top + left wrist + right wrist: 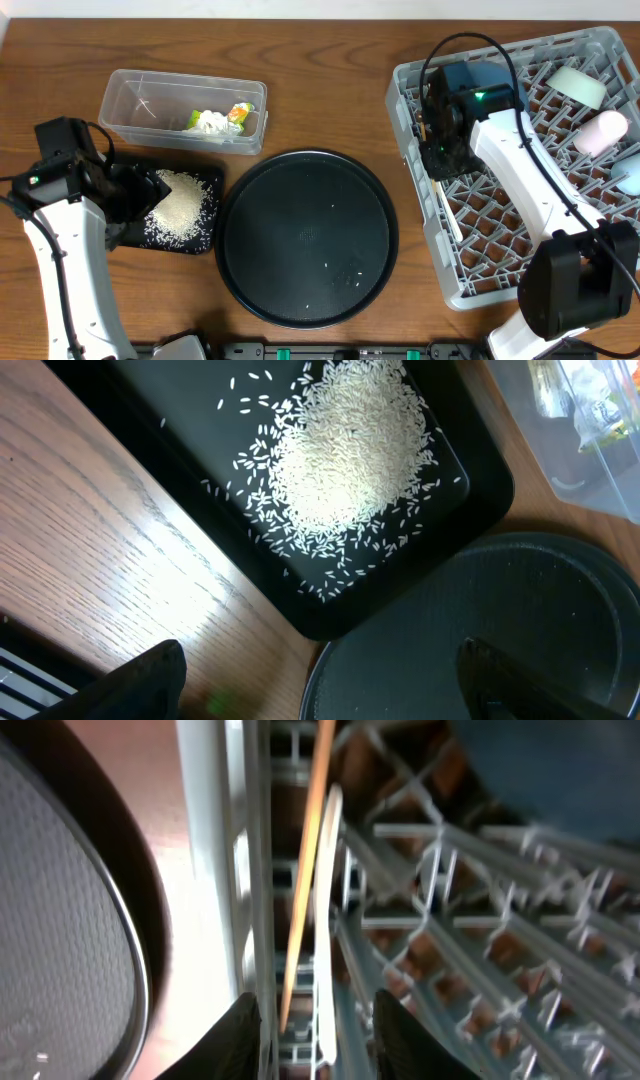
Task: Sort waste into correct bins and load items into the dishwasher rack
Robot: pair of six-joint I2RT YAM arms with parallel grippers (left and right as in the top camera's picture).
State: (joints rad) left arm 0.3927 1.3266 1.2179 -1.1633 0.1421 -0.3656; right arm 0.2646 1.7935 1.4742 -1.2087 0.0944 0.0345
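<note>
Where right arm [515, 165] crosses, rack [470, 250] partly hidden

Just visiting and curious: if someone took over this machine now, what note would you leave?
Left gripper: open, empty, above the shallow black rectangular tray holding the white rice heap.
Right gripper: open, over thin wooden chopsticks and white plastic spoon in the large light-grey plastic rack.
Done: crumpled white tissue, yellow-green wrapper in clear plastic tub; pale green bowl, small pale cups racked.
Left: perhaps stray grains on round black tray.
</note>
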